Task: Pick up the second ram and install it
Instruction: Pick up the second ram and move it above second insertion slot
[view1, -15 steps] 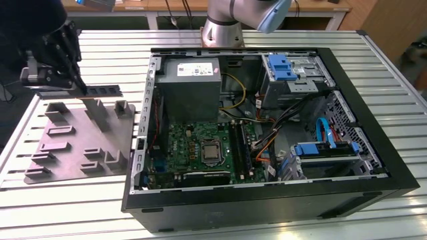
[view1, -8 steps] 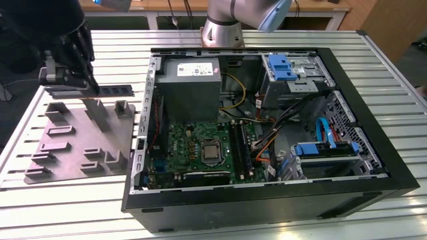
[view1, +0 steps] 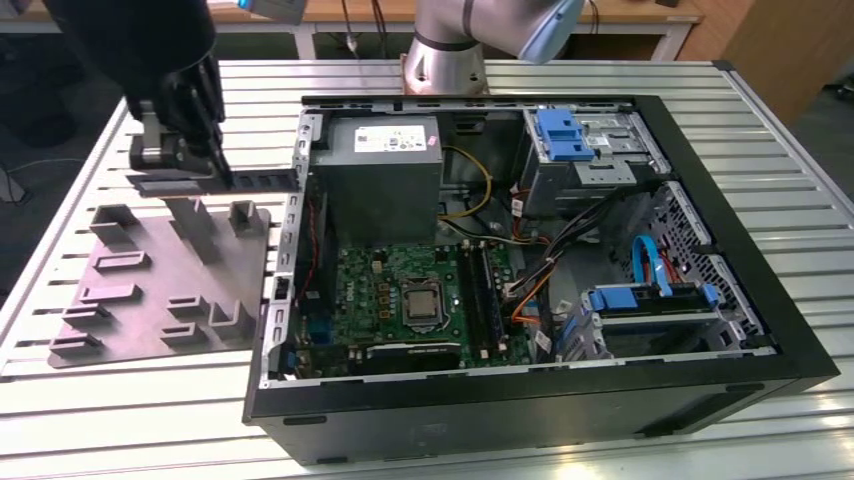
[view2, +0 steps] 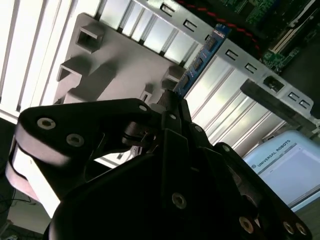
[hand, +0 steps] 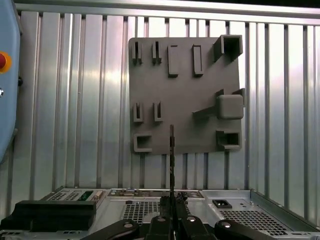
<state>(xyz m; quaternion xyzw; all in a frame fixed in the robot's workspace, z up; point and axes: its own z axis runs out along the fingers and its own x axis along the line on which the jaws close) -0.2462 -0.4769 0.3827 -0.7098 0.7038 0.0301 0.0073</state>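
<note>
My gripper (view1: 187, 170) hangs above the grey fixture plate (view1: 140, 300), at the exterior view's left of the open computer case (view1: 721, 400). It is shut on the second ram (view1: 260, 181), a thin dark stick that juts from the fingers toward the case wall. In the second wrist view the ram (view2: 202, 56) shows bluish chips beyond the gripper (view2: 170, 104). In the first wrist view the ram (hand: 171, 150) appears edge-on, held over the plate (hand: 190, 95) by the gripper (hand: 171, 201). The motherboard (view1: 387, 290) with its long black slots (view1: 481, 290) lies inside the case.
The plate carries several upright blocks (view1: 200, 225). The case's metal rim (view1: 304, 160) stands close beside the ram's free end. Cables (view1: 534, 240), blue drive bays (view1: 567, 135) and a power supply (view1: 380, 165) crowd the case. The arm's base (view1: 447, 55) sits behind on the slatted table (view1: 107, 420).
</note>
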